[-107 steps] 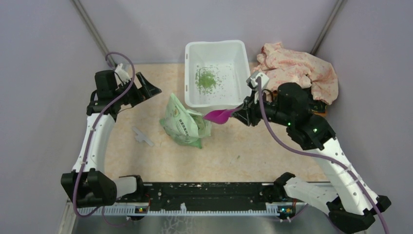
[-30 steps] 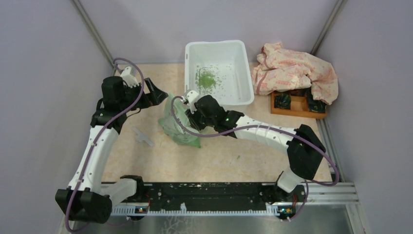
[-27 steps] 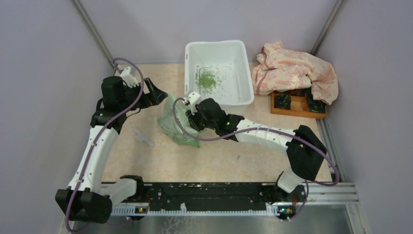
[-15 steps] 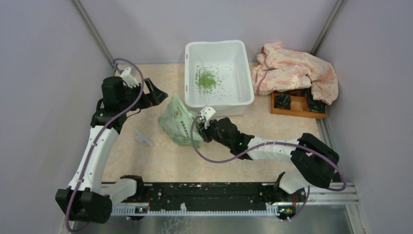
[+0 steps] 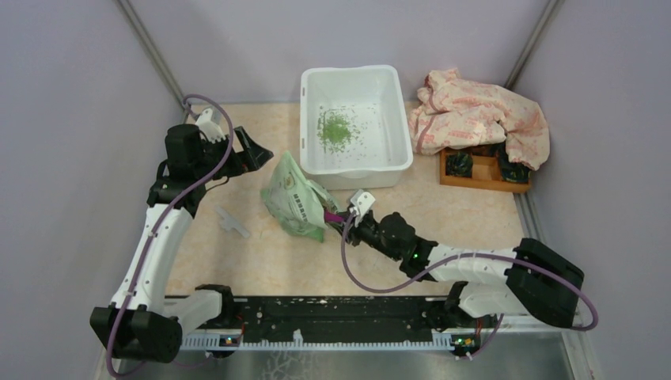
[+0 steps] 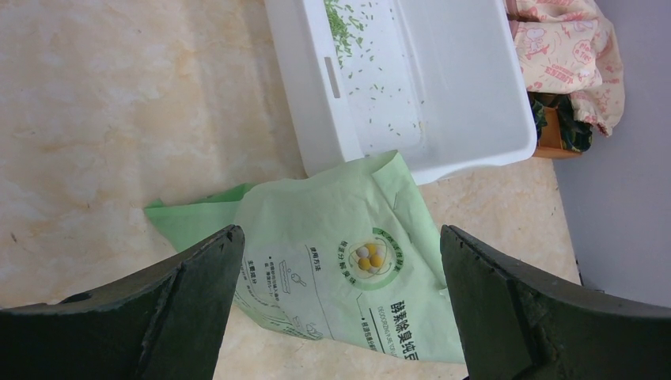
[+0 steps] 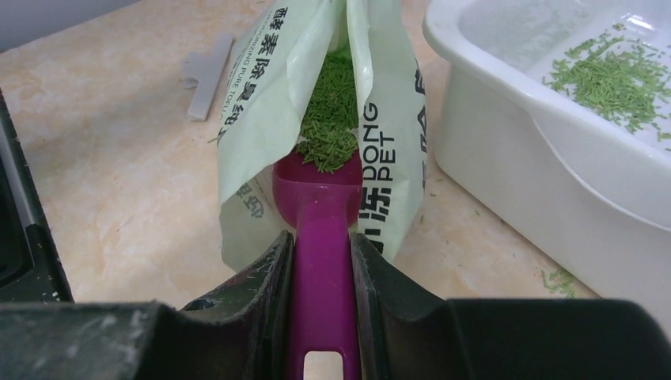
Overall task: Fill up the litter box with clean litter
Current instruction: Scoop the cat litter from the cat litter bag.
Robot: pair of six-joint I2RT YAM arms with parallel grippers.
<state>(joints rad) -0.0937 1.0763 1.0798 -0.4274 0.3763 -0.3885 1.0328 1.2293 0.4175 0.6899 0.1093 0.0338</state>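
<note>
The right gripper (image 7: 320, 247) is closed narrow on the handle of a magenta scoop (image 7: 320, 194), which runs straight out ahead of the fingers into the open mouth of a pale green bag (image 7: 257, 95). The scoop's bowl carries a heap of clean litter (image 7: 327, 134), thin green granules, with more behind it inside the bag. On the bag flap just right of the bowl, black capitals read "DONG PET" beside large Chinese characters; another line of Chinese runs up the flap to the left.

Ahead and to the right of this hand stands the white litter box (image 7: 506, 87), a loose patch of green granules on its floor and a few stray bits on the table at its foot. A white clip (image 7: 207, 71) lies ahead to the left.

The left gripper (image 6: 340, 233) hangs wide open and holds nothing, with the bag below it. The face seen there bears a round emblem of yellow and white pellets and small Chinese print too fine to read
</note>
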